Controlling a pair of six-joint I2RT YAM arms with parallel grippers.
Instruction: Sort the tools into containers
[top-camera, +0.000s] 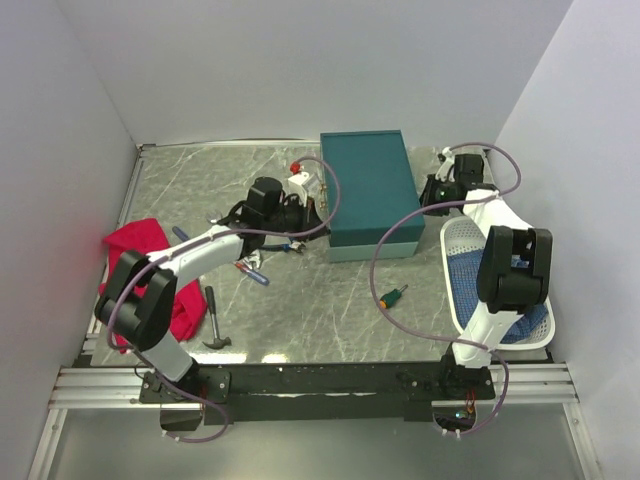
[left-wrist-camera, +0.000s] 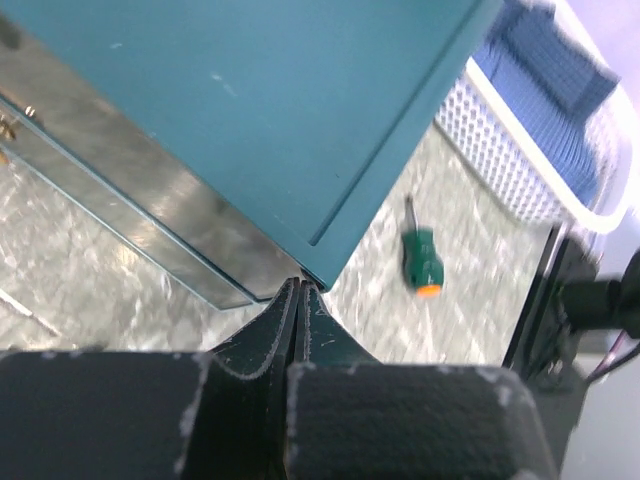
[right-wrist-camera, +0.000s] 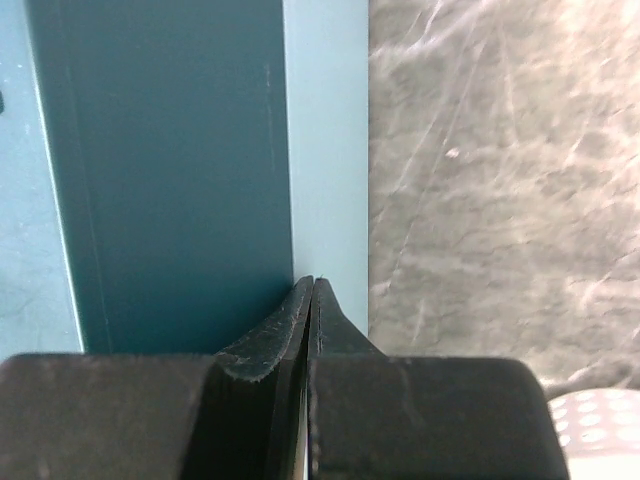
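Note:
The teal box (top-camera: 365, 188) stands at the back middle with its lid down. My left gripper (top-camera: 312, 208) is shut and empty at the box's left side; in the left wrist view its tips (left-wrist-camera: 300, 286) are at the box's (left-wrist-camera: 250, 110) near corner. My right gripper (top-camera: 438, 192) is shut and empty at the box's right side; in the right wrist view its tips (right-wrist-camera: 313, 284) lie over the box's (right-wrist-camera: 170, 170) edge. The white basket (top-camera: 462, 262) with blue lining stands at the right. The stubby orange-and-green screwdriver (top-camera: 393, 296) lies between box and basket, also in the left wrist view (left-wrist-camera: 421, 262).
A small black-handled hammer (top-camera: 212, 320) lies front left beside a red cloth (top-camera: 140, 245). A red-and-blue screwdriver (top-camera: 252, 272) lies under the left arm, with more tools partly hidden behind it. White walls close in the table on three sides.

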